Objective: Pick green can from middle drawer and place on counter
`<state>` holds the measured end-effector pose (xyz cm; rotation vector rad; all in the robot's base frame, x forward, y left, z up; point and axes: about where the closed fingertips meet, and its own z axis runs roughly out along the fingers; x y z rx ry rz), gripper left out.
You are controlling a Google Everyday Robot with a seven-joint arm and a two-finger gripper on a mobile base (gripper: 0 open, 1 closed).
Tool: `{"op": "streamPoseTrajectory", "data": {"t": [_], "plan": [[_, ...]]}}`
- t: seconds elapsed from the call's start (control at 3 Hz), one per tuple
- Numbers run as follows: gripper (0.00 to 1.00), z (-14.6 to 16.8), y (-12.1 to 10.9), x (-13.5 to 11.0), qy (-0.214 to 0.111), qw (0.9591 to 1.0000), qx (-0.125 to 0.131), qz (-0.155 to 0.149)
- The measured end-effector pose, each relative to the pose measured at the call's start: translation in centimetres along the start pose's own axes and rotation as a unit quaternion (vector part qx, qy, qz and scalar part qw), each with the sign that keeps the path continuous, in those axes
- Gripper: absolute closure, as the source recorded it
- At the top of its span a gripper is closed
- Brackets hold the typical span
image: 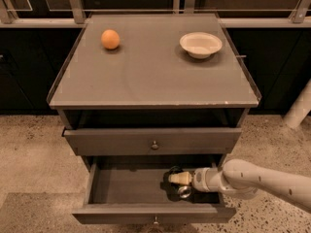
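Observation:
The middle drawer (124, 187) is pulled open below the shut topmost drawer (121, 141). The green can (181, 191) lies in its right half, dark with a shiny silver end towards the front. My gripper (176, 179) reaches into the drawer from the right on the white arm (257, 178), and its cream tip is right at the can, touching or nearly so. Part of the can is hidden by the gripper. The grey counter (155, 76) is above.
An orange ball (110, 39) sits at the counter's back left and a white bowl (200, 44) at its back right. The counter has thin raised side edges. A white post (297, 108) stands on the speckled floor to the right.

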<state>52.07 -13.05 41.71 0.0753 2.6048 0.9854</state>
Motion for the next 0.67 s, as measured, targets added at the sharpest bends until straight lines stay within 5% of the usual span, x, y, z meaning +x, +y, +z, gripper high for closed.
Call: {"op": "streamPoseTrajectory", "data": {"t": [0.33,0.67], "plan": [[0.00,0.00,0.00,0.00,0.000,1.0000,0.000,0.000],[0.00,0.01,0.00,0.00,0.000,1.0000,0.000,0.000]]}}
